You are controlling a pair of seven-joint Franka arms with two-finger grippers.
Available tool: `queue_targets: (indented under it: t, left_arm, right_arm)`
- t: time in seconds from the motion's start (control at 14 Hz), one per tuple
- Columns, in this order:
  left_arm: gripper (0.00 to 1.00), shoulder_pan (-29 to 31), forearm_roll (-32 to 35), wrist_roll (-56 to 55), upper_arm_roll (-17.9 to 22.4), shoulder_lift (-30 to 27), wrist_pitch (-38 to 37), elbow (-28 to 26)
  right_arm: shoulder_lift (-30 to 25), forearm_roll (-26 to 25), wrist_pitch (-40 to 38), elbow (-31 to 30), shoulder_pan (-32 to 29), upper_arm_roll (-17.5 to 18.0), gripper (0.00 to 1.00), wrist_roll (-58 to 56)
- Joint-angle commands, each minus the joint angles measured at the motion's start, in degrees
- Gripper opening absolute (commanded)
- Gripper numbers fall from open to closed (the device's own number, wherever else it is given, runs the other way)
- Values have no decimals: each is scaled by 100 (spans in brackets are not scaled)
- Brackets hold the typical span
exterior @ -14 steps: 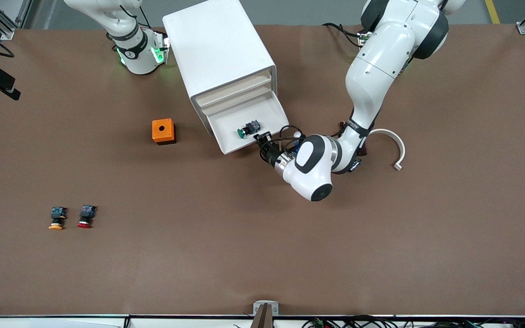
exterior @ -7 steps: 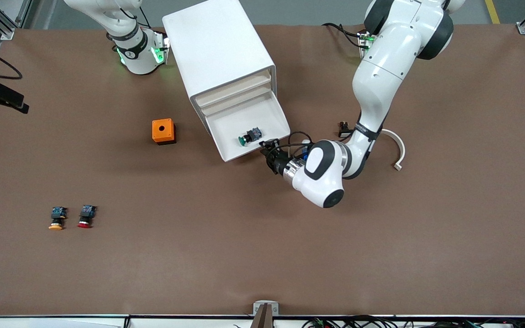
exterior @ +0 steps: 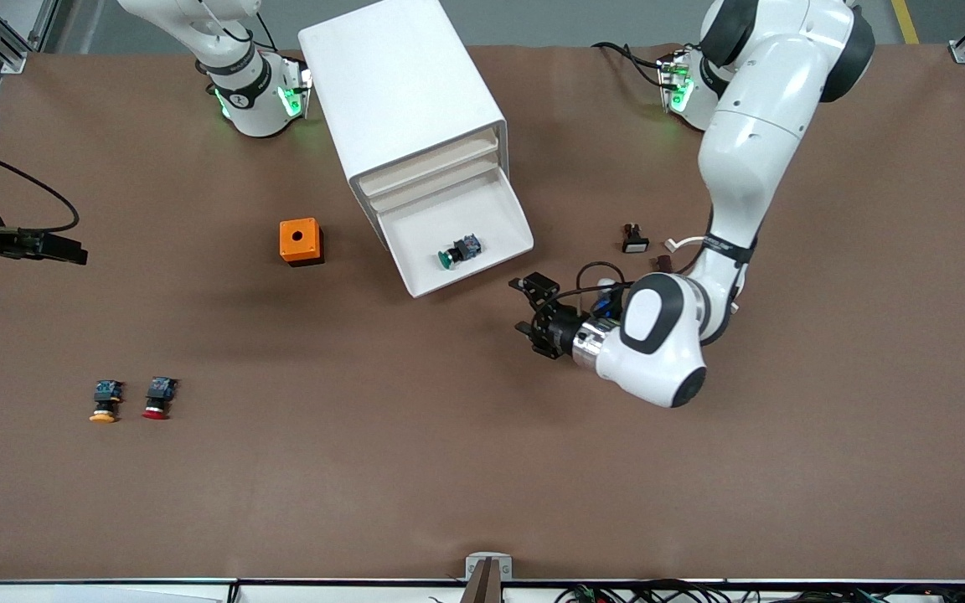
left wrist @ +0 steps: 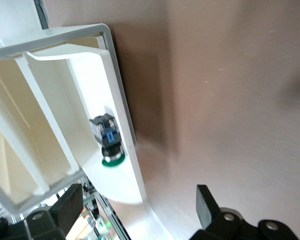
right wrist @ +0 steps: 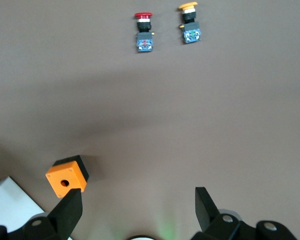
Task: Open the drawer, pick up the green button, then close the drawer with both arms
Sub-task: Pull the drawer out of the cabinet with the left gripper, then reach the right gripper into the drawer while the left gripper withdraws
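The white cabinet (exterior: 399, 92) stands at the robots' edge of the table, its lowest drawer (exterior: 495, 209) pulled out. The green-capped button (exterior: 454, 254) lies on its side in the drawer, near the front wall; the left wrist view shows it (left wrist: 109, 142) inside the drawer (left wrist: 122, 120). My left gripper (exterior: 527, 308) (left wrist: 138, 200) is open and empty, low over the table, apart from the drawer front and nearer to the front camera. My right gripper (exterior: 72, 249) (right wrist: 138, 200) is open and empty, high over the right arm's end of the table.
An orange box (exterior: 300, 241) (right wrist: 66, 174) with a hole sits beside the cabinet toward the right arm's end. A red-capped button (exterior: 157, 398) (right wrist: 144, 32) and an orange-capped button (exterior: 104, 401) (right wrist: 189, 22) lie nearer the front camera. A small black part (exterior: 634, 239) lies by the left arm.
The drawer slid out a little further, then my left gripper left its front and drew back from the cabinet. My right gripper came further into the front view.
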Motion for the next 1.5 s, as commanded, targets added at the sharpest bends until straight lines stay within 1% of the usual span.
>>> queue_targets:
  t: [0.0,0.07,0.21,0.29,0.43,0.5,0.57,0.64,0.71,0.86,1.07,1.21,1.29,1.43]
  left_arm:
    - [99,292,93,222,8,-294,-76,-74]
    - [99,398,93,493,17,-399,-85,-74]
    - [99,565,111,925,17,-627,-103,-83]
    - [99,609,241,1031,17,-716,-103,-83]
    - [99,601,907,1050,17,-926,-112,-83]
    - [99,549,1624,1050,9,-1154,-112,-92]
    - [99,513,2214,1058,-52,-1243,-112,-100]
    - [99,487,2603,1059,-70,-1270,-112,-100]
    - [99,478,2807,1059,-158,-1270,-112,-100]
    - [99,504,2818,1076,-264,-1270,-103,-100]
    - [99,583,2853,1137,-229,-1428,-103,-109]
    - [99,575,3141,1644,-229,-1595,-103,-109]
    - [99,592,3186,1917,-238,-1630,-103,-109]
    - [99,706,3213,2025,-255,-1692,-103,-109]
  right_arm:
    - [-136,25,-235,95,486,80,100,1406]
    - [-162,60,-227,17,680,80,100,1986]
    - [-224,506,-192,-89,1119,72,100,3216]
    - [-224,639,-148,-107,1304,80,100,3788]
    - [-346,675,245,-430,1804,80,100,4642]
    - [-391,675,552,-632,2198,80,100,5212]
    - [-356,675,747,-669,2507,72,100,5687]
    - [-339,675,984,-739,2806,71,100,6214]
    - [-330,667,1273,-879,3148,71,100,6733]
    - [-181,667,1810,-1064,3694,71,100,7700]
    - [275,614,2364,-1065,4380,71,100,8888]
    - [609,588,2663,-1065,4767,63,100,9565]
    - [776,579,2795,-1074,4908,63,100,9829]
    - [1032,552,3042,-1065,5032,63,100,10199]
